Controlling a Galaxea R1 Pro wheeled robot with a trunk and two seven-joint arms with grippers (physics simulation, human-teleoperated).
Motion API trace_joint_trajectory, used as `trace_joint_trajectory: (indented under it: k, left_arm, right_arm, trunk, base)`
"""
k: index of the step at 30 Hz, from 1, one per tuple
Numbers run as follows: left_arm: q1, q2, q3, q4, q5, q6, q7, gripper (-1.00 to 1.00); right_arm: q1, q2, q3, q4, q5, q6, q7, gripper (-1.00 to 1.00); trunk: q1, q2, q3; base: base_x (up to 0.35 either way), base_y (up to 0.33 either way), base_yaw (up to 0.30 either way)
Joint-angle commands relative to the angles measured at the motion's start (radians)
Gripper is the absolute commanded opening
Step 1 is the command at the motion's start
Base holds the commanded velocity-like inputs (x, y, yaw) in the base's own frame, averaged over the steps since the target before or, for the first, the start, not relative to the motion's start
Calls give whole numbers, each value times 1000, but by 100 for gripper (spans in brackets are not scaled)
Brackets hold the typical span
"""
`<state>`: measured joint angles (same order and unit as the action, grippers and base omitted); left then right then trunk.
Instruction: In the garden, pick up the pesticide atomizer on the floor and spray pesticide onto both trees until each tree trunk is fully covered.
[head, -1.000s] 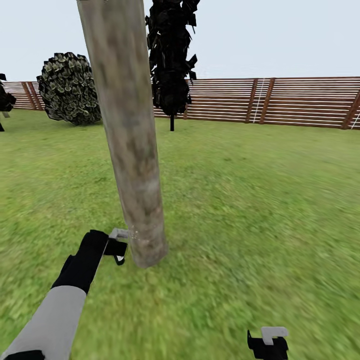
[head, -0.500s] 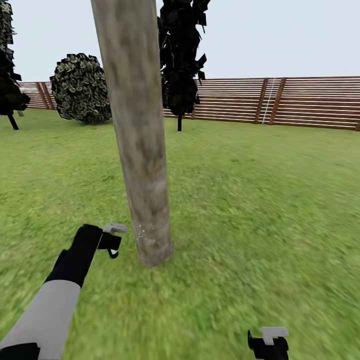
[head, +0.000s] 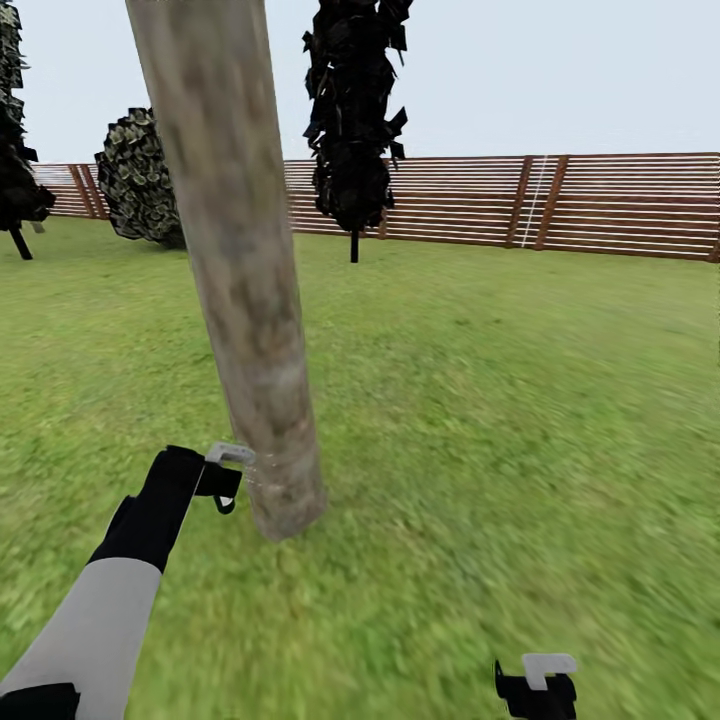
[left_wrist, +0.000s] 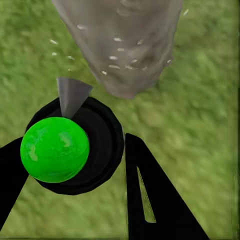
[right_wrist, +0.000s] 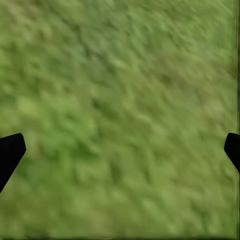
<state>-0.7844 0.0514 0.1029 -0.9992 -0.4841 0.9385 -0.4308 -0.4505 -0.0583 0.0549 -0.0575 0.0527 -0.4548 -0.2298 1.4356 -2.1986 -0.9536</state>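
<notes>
A thick, pale grey-brown tree trunk (head: 240, 300) rises from the lawn straight ahead, its crown out of view. My left gripper (head: 226, 482) hovers just left of the trunk's base, almost touching it. In the left wrist view that gripper (left_wrist: 75, 145) is shut on the pesticide atomizer (left_wrist: 75, 150), a black round body with a bright green ball on top. Its grey nozzle (left_wrist: 71, 94) points at the trunk (left_wrist: 120, 45), where small white droplets speckle the bark. My right gripper (head: 535, 685) hangs low at the right, and in its own wrist view the gripper (right_wrist: 120, 150) is open over bare grass.
Green lawn (head: 500, 400) spreads all round the trunk. A brown slat fence (head: 600, 205) closes the far side. A black column-shaped tree (head: 352, 120) and a round bush (head: 135, 180) stand near it, and another dark tree (head: 15, 130) at the far left.
The whole picture has shifted as the camera moved, and the trunk now stands further left in it, nearer the atomizer's nozzle. Both grippers keep their state.
</notes>
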Motion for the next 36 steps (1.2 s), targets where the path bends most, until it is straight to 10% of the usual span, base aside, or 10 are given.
trace_joint_trajectory:
  k: [1, 32, 36]
  left_arm:
    - [-1, 0, 1, -1, -10, 3, -10, -100]
    - [14, 13, 19, -2, -11, 0, -2, -100]
    - [20, 59, 99, 1, -11, -2, -3, -100]
  right_arm:
    - [-1, 0, 6, 1, 6, 0, -8, 100]
    - [-1, 0, 5, -1, 6, -2, -10, 100]
    - [-1, 0, 5, -1, 6, -2, -10, 100]
  trunk:
    - [0, 0, -1]
    - [0, 0, -1]
    - [0, 0, -1]
  base:
    - [-117, -274, 0]
    - [44, -274, 112]
    - [1, -274, 0]
